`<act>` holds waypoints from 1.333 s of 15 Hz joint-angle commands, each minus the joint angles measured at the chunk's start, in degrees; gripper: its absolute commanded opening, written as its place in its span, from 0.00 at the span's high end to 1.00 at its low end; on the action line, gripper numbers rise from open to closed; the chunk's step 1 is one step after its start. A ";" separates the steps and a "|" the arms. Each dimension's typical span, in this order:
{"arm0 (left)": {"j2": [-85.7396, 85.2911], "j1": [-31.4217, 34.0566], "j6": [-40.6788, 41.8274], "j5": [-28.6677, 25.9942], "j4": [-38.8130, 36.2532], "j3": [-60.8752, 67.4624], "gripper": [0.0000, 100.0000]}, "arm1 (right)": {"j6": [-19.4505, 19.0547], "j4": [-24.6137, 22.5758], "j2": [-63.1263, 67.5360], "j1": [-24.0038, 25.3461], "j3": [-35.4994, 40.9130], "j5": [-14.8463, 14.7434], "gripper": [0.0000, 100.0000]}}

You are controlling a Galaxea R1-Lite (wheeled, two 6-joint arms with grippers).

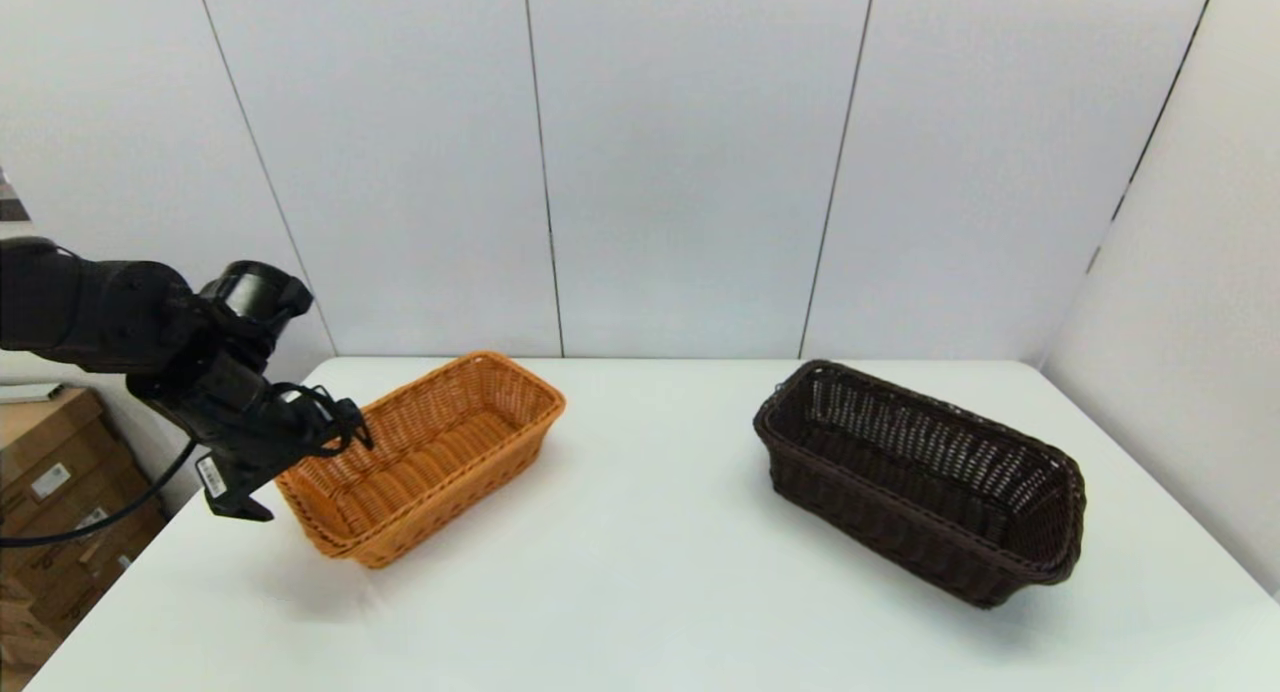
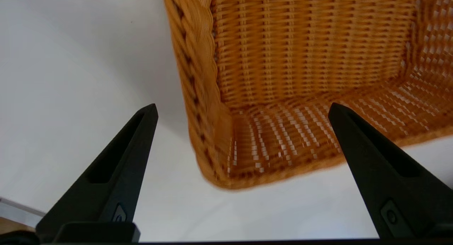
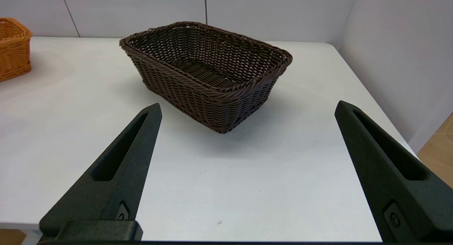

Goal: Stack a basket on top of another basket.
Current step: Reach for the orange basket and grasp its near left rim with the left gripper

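The dark brown basket [image 1: 880, 517] stands empty on the right half of the white table [image 1: 640, 572]; it also shows in the right wrist view [image 3: 198, 92]. The orange-tan basket [image 1: 445, 492] sits on the left half, angled. My left gripper [image 1: 335, 427] hovers open over that basket's near left corner [image 2: 201, 68]. One finger [image 2: 120, 167] is outside the braided rim and the other finger [image 2: 382, 167] is over the inside. My right gripper [image 3: 247, 107] is open and holds nothing, raised near the table's front edge, a fair way short of the dark basket.
White wall panels close the table at the back and right. Cardboard boxes [image 1: 50, 492] stand on the floor beyond the table's left edge. A bare stretch of table [image 1: 660, 452] separates the two baskets. The orange basket's end [image 3: 12, 50] shows far off in the right wrist view.
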 commanded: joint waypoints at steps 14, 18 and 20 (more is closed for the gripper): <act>11.85 0.08 -4.52 0.17 -8.75 3.52 0.00 | -0.02 -0.02 0.00 0.00 0.01 0.02 0.00; 13.25 0.08 -5.22 0.17 -8.83 3.52 0.00 | -0.02 -0.02 0.00 -0.09 0.01 0.02 0.00; 13.43 0.08 -5.57 0.17 -8.83 3.43 0.00 | -0.02 -0.02 -0.09 0.00 0.01 0.02 0.00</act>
